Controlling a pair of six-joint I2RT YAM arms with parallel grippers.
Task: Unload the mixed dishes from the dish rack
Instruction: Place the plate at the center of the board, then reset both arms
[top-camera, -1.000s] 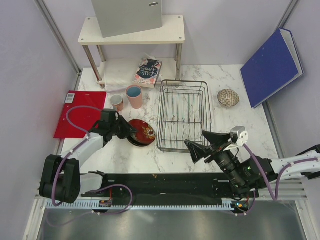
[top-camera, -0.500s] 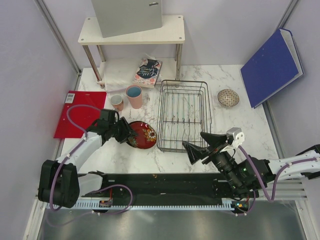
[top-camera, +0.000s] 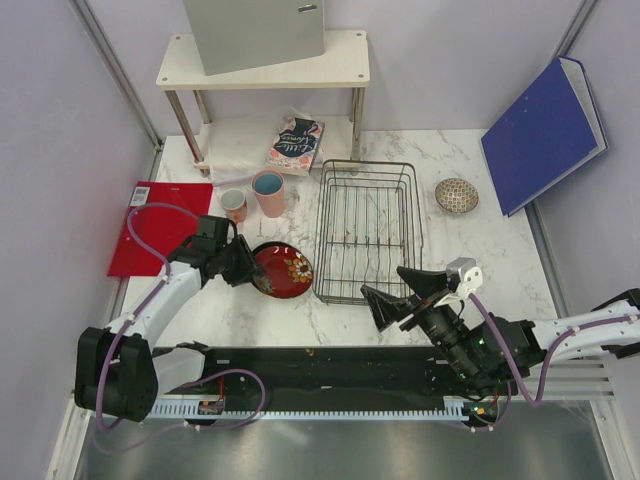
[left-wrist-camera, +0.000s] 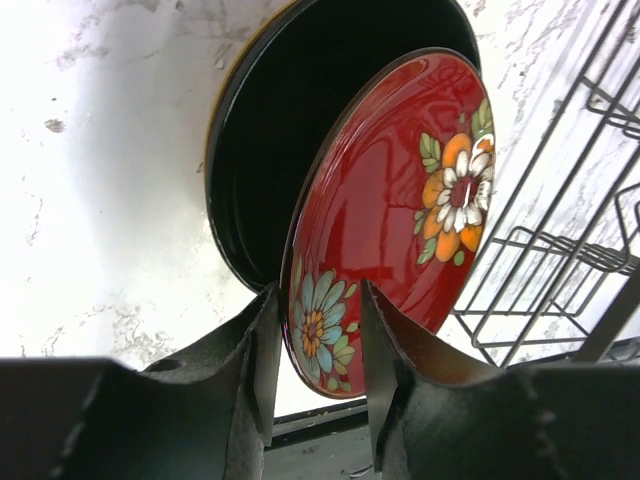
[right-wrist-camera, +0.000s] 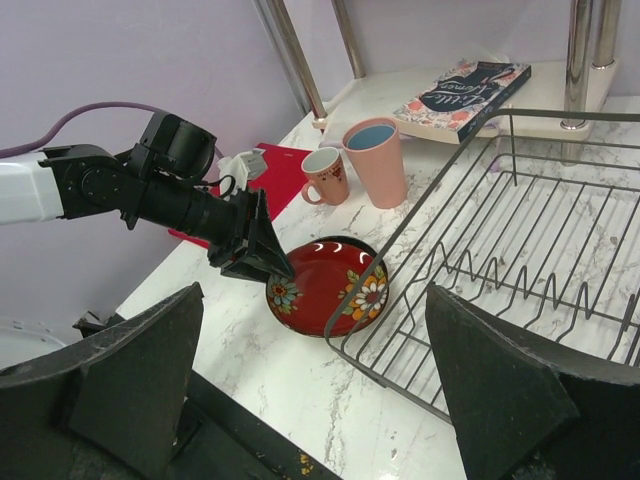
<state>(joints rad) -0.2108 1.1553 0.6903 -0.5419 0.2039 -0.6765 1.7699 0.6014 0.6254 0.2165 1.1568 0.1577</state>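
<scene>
**Left arm.** The left pincer (top-camera: 246, 268) sits low over the table (top-camera: 250, 310), at the left rim of the red floral plate (top-camera: 284, 270). In the left wrist view its fingers (left-wrist-camera: 255, 370) stand partly apart, with the plate's near rim between them. A thin gap shows along the left finger, so the pincer is released, not clamped on the rim.

**Plates.** The red floral plate lies tilted on a black plate (left-wrist-camera: 250, 150) and covers most of it. Both rest on the table just left of the dish rack (top-camera: 370, 215), with the red plate's right rim near the rack's near-left corner.

**Right arm.** The right pincer (top-camera: 396, 294) hangs over the table at the rack's near edge. Its jaws are spread wide and grasp nothing.

**Other dishes.**
- The tall pink cup (top-camera: 268, 192), blue inside, stands upright on the table near the rack's far-left corner.
- The small pink mug (top-camera: 234, 205) stands upright just beside the cup, on its left.
- The speckled bowl (top-camera: 456, 195) sits on the table to the right of the rack, apart from it.

**Surroundings.**
- A white two-tier shelf (top-camera: 340, 65) stands at the far edge of the table.
- A grey box (top-camera: 255, 30) sits on its upper tier, and a patterned book (top-camera: 297, 142) lies on its lower tier.
- A red folder (top-camera: 160, 228) lies flat at the table's left edge.
- A blue binder (top-camera: 545, 135) leans at the far right.
</scene>
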